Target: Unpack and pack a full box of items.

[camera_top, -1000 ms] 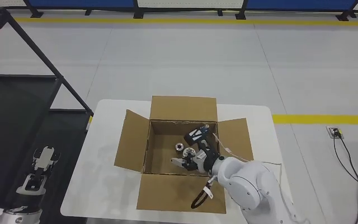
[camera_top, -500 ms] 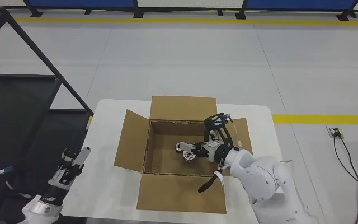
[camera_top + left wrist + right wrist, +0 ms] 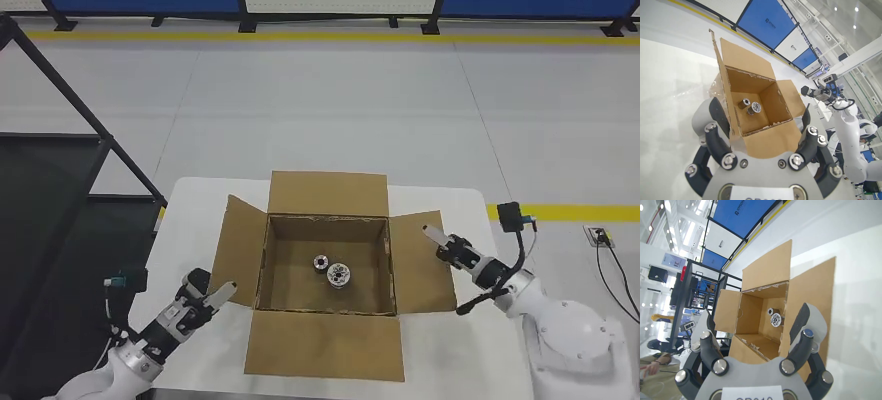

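Bright, even light from ceiling lamps (image 3: 856,8); wrist views bend strongly at edges.

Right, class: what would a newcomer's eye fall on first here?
An open brown cardboard box sits on the white table, flaps spread. On its floor lie a plain silvery metal cylinder and a flanged silvery metal cylinder, close together. The open left gripper and right gripper flank it.

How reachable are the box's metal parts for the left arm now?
Probably yes: the box stands open, flaps folded out, nothing covers the metal parts, and the open left claw sits just outside.
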Tool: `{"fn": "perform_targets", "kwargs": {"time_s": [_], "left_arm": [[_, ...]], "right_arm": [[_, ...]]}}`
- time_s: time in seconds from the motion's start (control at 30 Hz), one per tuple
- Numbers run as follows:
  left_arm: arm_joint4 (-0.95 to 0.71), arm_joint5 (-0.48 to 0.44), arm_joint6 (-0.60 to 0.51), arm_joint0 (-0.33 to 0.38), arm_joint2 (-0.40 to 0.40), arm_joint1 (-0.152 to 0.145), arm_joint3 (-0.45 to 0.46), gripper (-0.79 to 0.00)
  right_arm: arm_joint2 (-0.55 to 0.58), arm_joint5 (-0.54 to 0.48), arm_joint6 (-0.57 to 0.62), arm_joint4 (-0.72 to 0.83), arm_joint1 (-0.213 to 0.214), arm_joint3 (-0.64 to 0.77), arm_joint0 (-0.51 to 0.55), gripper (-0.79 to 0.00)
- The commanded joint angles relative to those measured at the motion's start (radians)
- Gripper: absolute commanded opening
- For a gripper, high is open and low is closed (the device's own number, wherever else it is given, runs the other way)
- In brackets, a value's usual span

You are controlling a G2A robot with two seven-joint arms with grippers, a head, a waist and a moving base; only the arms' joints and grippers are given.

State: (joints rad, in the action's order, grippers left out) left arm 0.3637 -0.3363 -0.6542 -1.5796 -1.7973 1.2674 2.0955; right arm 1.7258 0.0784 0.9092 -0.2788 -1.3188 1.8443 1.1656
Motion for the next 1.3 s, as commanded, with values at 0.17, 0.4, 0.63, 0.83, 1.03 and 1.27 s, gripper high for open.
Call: {"fn": "perform_targets", "kwargs": {"time_s": [0.17,0.4,0.63,0.83,1.03,1.27], "left_arm": [[0.022,0.003,-0.034,0.039,0.092,-0.007,-0.003,0.0],[0.069,0.018,-0.055,0.089,0.193,-0.012,-0.006,0.0],[0.121,0.049,-0.06,0.144,0.276,-0.015,-0.041,0.0],[0.152,0.072,-0.065,0.169,0.332,-0.017,-0.059,0.0],[0.184,0.094,-0.056,0.205,0.39,-0.018,-0.095,0.0],[0.191,0.116,-0.065,0.23,0.423,-0.02,-0.127,0.0]], "right_arm": [[0.08,-0.033,0.056,0.066,0.022,-0.088,-0.007,0.0],[0.045,-0.071,0.242,0.076,0.048,-0.193,-0.078,0.0],[0.004,-0.154,0.357,0.156,0.065,-0.224,-0.124,0.0],[-0.06,-0.22,0.452,0.27,0.074,-0.228,-0.16,0.0],[-0.194,-0.261,0.499,0.402,0.068,-0.313,-0.257,0.0],[-0.391,-0.252,0.461,0.415,0.047,-0.474,-0.391,0.0]]}}
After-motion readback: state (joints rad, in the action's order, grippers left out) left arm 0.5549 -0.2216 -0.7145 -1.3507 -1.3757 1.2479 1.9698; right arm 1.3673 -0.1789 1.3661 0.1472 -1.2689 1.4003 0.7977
